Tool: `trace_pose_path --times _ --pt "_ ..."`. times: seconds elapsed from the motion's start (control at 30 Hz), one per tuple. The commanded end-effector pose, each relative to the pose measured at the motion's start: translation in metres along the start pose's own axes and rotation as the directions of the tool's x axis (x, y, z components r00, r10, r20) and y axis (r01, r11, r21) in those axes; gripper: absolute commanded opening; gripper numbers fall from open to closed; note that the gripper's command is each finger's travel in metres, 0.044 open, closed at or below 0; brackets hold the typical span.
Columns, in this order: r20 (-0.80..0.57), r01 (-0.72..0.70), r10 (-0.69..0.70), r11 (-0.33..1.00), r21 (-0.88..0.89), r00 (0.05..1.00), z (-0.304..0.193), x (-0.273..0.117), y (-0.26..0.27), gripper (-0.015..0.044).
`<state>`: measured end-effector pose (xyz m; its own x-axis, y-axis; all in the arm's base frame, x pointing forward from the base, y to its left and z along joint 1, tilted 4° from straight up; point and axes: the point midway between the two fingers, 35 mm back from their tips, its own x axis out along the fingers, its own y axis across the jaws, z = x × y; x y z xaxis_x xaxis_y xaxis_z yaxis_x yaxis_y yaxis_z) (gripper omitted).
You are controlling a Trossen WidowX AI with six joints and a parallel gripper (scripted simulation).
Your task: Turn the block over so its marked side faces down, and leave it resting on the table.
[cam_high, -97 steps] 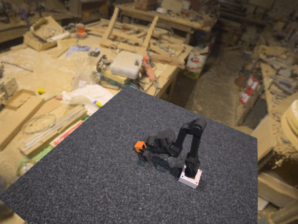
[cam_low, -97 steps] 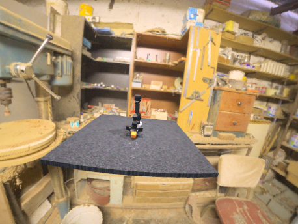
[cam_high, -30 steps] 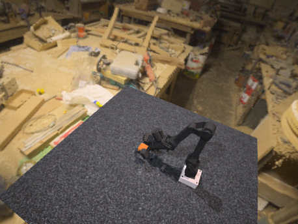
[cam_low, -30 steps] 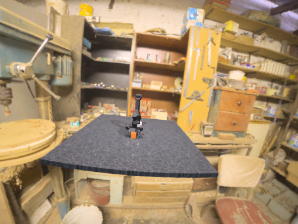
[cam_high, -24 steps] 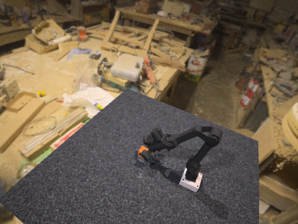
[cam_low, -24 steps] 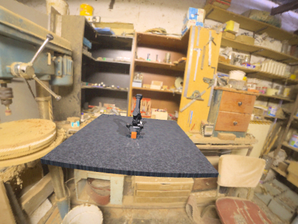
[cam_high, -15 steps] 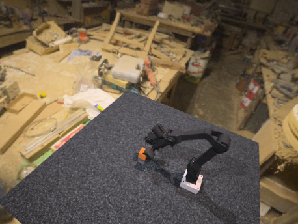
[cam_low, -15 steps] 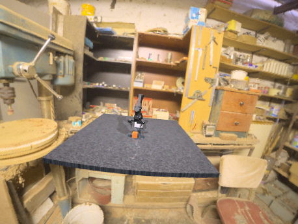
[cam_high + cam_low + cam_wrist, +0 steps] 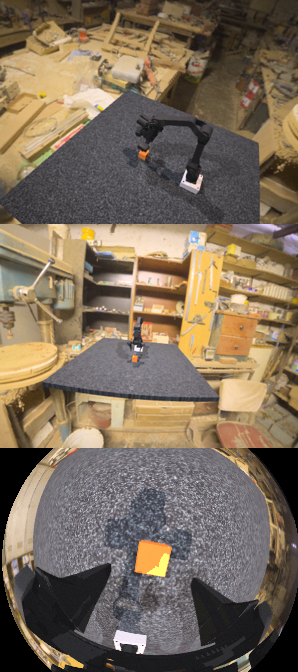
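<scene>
The orange block (image 9: 143, 155) (image 9: 135, 358) (image 9: 151, 559) sits on the dark speckled table (image 9: 97, 182) (image 9: 130, 383) (image 9: 215, 513). In the wrist view its upper face is orange, with a bright yellow patch at the lower right corner. I cannot tell whether that patch is a mark or light, and its underside is hidden. My gripper (image 9: 152, 573) is open and empty, pointing down above the block. In the wrist view the fingers stand wide apart, left and right of the block, with neither touching it.
The arm's white base (image 9: 192, 184) (image 9: 138, 348) (image 9: 130, 637) stands on the table, on the arm's side of the block. The arm arches from it over to the block. The table's edges show in the top and exterior views, with workshop clutter beyond them.
</scene>
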<state>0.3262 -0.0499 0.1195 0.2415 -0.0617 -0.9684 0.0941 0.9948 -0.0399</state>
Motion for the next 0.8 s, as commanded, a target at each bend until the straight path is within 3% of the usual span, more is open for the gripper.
trace_pose_path --times 0.0,0.2,0.33,0.77 --pt "-0.115 0.005 -0.005 1.0 0.001 0.993 0.006 -0.004 0.0 0.044" --pt "-0.169 0.007 -0.007 1.0 -0.001 0.986 0.008 -0.004 0.0 0.044" --pt "-0.169 0.007 -0.007 1.0 -0.001 0.986 0.002 0.027 0.0 0.044" --pt "-0.169 0.007 -0.007 1.0 -0.001 0.986 -0.002 0.049 0.001 0.044"
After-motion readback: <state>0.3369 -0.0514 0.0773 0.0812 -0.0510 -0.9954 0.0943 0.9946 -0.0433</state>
